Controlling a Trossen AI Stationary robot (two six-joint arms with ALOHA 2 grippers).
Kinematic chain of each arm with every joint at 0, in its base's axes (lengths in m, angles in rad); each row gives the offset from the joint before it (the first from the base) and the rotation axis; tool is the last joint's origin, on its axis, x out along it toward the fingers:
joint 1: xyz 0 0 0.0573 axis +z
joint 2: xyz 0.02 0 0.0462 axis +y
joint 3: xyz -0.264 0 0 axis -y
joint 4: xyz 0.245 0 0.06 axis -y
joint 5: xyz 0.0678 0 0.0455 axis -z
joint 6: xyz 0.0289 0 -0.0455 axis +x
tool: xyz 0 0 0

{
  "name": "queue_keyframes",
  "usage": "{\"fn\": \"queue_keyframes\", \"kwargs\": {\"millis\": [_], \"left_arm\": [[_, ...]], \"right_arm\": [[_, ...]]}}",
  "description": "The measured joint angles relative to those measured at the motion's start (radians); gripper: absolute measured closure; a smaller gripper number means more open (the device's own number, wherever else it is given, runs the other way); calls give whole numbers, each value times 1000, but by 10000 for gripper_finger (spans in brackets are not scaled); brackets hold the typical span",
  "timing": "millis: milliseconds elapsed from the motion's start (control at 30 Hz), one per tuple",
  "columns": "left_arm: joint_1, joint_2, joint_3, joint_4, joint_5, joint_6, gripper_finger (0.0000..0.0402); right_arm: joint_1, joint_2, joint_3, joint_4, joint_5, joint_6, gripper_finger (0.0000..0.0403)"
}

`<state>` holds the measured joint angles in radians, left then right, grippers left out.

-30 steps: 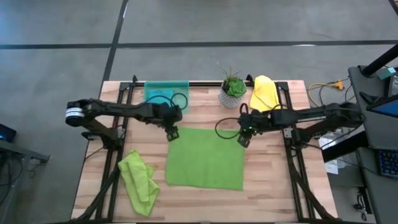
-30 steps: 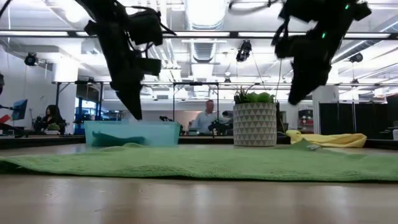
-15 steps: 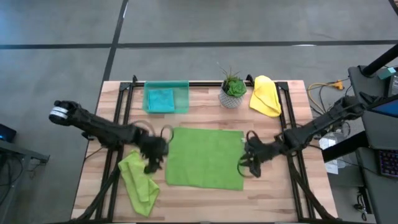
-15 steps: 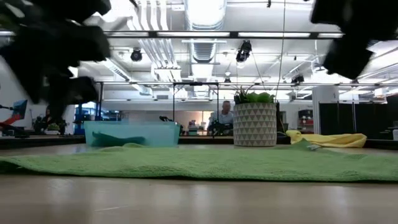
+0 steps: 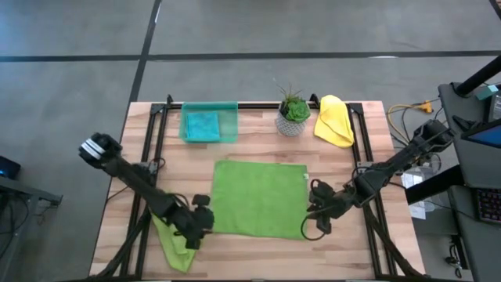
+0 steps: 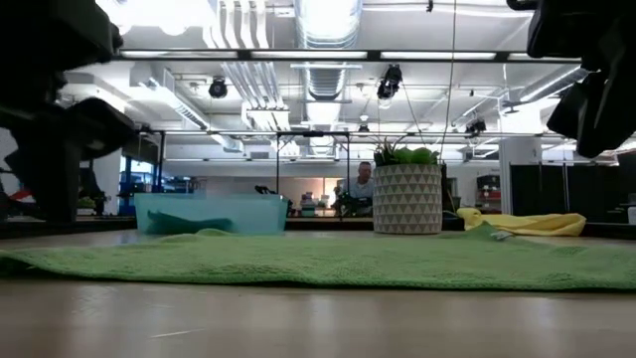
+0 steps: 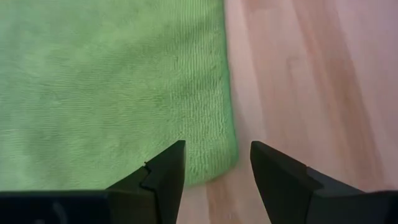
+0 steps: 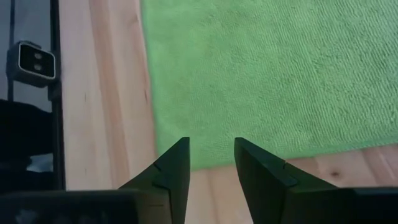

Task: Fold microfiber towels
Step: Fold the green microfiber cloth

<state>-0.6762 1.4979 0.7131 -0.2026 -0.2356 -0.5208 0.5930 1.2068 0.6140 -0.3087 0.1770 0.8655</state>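
A lime green towel (image 5: 258,197) lies spread flat in the middle of the table. My left gripper (image 5: 200,224) hovers open over its near left corner (image 7: 225,155), one finger on either side, touching nothing. My right gripper (image 5: 317,221) hovers open over the towel's right edge, close to the near right corner. A second lime green towel (image 5: 175,239) lies crumpled by the near left edge, partly under my left arm. A teal towel (image 5: 201,125) lies in the tray. A yellow towel (image 5: 334,119) lies bunched at the far right.
A see-through green tray (image 5: 210,122) stands at the far left, and a potted plant (image 5: 293,112) at the far middle. Black frame rails (image 5: 150,149) run along both sides of the table. Bare wood shows in front of the spread towel (image 6: 318,318).
Both grippers have travelled from the spread towel's far corners toward the table's near edge, sinking a little and tipping more steeply down. They now stand over its near corners. The towel has stayed flat where it was.
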Motion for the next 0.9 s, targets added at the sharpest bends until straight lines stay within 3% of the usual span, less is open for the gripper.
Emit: {"fn": "queue_keyframes", "kwargs": {"millis": [200, 367, 467, 633, 900], "left_arm": [[5, 169, 100, -7, -1, -40, 234], [3, 227, 176, -134, -4, -161, 234], [-1, 234, 194, -165, -4, -174, 234], [-21, 224, 184, -183, -10, -176, 234], [-34, 179, 188, -239, 30, -157, 234]], "right_arm": [[0, -16, -1, -7, -3, -44, 280], [1, -18, -1, 5, -17, -63, 283], [0, -8, -12, 38, -18, -69, 285], [15, 32, -61, 270, -37, -165, 277], [35, 231, -27, 404, -67, -247, 225]]}}
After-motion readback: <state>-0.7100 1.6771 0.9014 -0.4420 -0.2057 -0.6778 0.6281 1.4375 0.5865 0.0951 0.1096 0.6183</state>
